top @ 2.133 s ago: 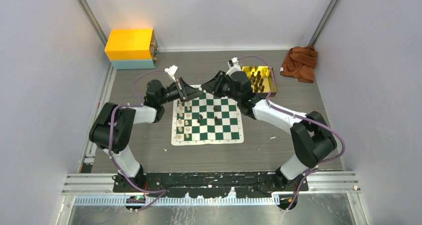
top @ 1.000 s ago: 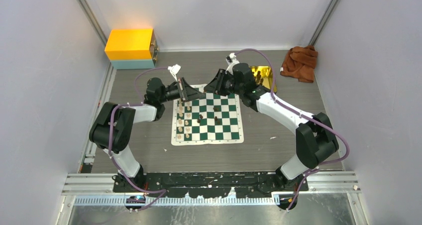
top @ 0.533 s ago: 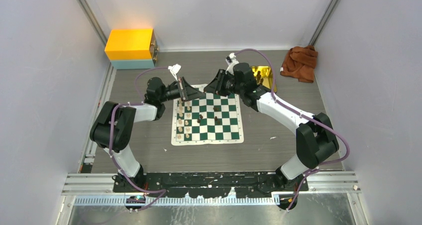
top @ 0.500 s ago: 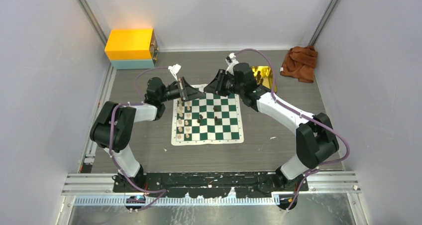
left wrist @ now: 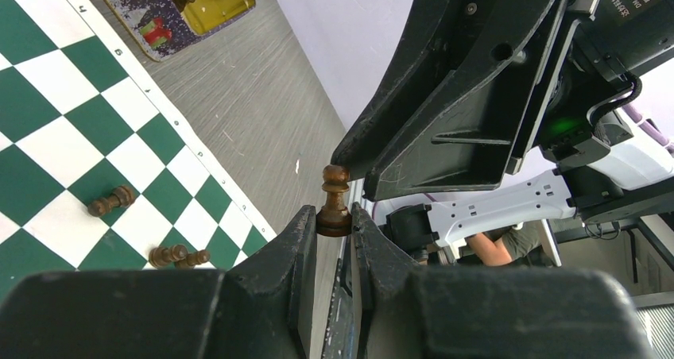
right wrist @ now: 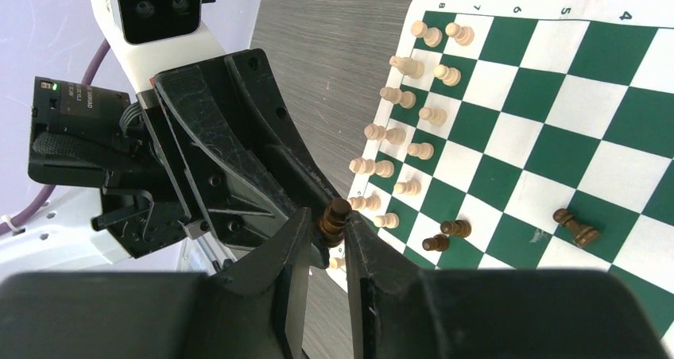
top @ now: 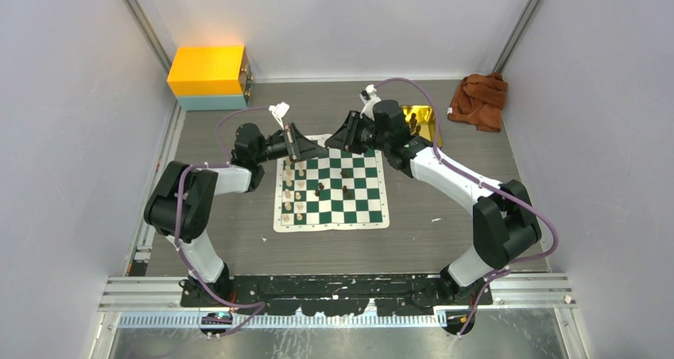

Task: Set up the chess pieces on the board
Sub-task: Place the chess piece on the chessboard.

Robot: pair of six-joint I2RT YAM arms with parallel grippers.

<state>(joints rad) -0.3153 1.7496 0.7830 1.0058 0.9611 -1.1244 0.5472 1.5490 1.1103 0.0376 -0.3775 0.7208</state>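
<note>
Your left gripper [left wrist: 334, 225] is pinching a little dark brown pawn [left wrist: 335, 200] by its round bottom, with both black fingers pressed tight on it. The pawn looks like smooth shiny wood, with a ball on top and a wide foot. It is up in the air over the far edge of the board [top: 330, 226], not on any square. Your right gripper [right wrist: 330, 230] comes in from the other side, tip to tip with the left one. Its scratched black plastic fingers sit on each side of the same pawn, but you cannot tell if they squeeze it or only stand beside it. The board is a flat, thin mat with dark green and white squares and a cream edge. It lies on the grey table [top: 429, 232], which has fine lines like wood. Small cream pieces [right wrist: 401, 133] stand in two lines along the left side of the board. A few dark pieces lie tipped over on their sides near the middle squares, in three separate spots. A shiny gold tray [left wrist: 225, 0] sits just past the far right corner of the board, with more dark pieces [top: 413, 122] in it. A yellow box [top: 208, 71] on a light blue one is in the far left corner, and a crumpled brown cloth [top: 478, 97] is in the far right.
</note>
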